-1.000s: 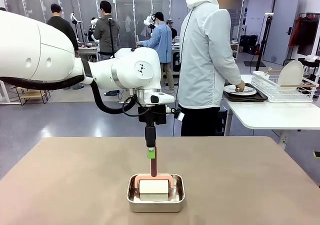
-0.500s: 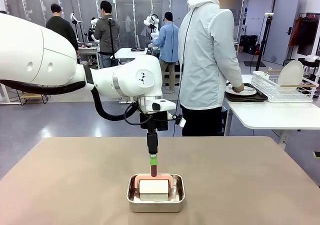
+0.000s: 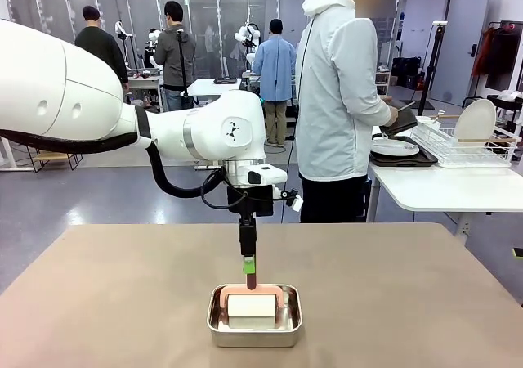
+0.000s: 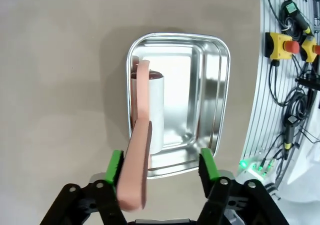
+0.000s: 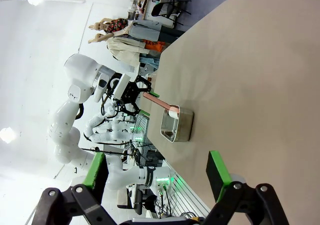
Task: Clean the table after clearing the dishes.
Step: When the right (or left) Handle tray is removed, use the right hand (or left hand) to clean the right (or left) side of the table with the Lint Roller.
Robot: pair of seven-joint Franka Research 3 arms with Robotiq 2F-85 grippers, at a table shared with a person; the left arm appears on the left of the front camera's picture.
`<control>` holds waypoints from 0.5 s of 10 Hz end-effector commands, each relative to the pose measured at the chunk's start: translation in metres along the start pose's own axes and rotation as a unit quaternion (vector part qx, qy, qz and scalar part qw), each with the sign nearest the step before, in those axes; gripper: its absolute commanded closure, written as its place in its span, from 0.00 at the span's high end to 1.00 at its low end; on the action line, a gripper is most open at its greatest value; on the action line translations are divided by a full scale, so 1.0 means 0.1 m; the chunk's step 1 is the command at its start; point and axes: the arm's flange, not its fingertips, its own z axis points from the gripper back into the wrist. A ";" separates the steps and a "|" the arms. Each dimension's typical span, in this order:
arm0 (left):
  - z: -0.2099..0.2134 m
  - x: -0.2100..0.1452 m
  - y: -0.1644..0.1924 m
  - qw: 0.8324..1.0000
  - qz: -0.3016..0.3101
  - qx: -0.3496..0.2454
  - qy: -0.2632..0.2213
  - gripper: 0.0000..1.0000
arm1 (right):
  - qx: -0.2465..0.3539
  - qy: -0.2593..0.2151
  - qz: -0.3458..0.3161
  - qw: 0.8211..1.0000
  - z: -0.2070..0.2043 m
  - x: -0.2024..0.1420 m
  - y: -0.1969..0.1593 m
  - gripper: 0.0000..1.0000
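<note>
The taupe table (image 3: 122,302) carries a small steel pan (image 3: 254,327) holding a white cleaning roller (image 3: 252,306) with an upright pink handle (image 3: 251,280). My left gripper (image 3: 248,265) hangs straight above the pan, around the handle's top. In the left wrist view the left gripper (image 4: 160,167) is open: the pink handle (image 4: 136,170) lies against the left green pad, with a wide gap to the other pad. The dishes, a white plate (image 3: 394,147) on a dark tray (image 3: 402,160), lie on the white side table. My right gripper (image 5: 157,177) stands open, off to the side of the table (image 5: 260,60).
A person in a white jacket (image 3: 335,98) stands at the far edge, turned toward the white side table (image 3: 441,188) and its wire rack (image 3: 462,143), holding something dark. The steel pan (image 5: 176,126) sits near the robot's edge of the table. Broad bare tabletop lies on both sides.
My left gripper has come down along the pink handle toward the pan. The person's hand has lifted off the plate on the side table.
</note>
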 end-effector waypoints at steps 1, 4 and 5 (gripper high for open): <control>-0.03 -0.07 -0.09 1.000 -0.006 0.018 0.005 0.00 | 0.001 0.004 0.009 1.000 0.01 -0.03 0.01 1.00; -0.02 -0.09 -0.09 1.000 -0.008 0.022 -0.006 0.04 | 0.001 0.004 0.009 1.000 0.01 -0.03 0.01 1.00; -0.02 -0.09 -0.09 1.000 -0.008 0.023 -0.009 0.00 | 0.001 0.004 0.009 1.000 0.01 -0.03 0.01 1.00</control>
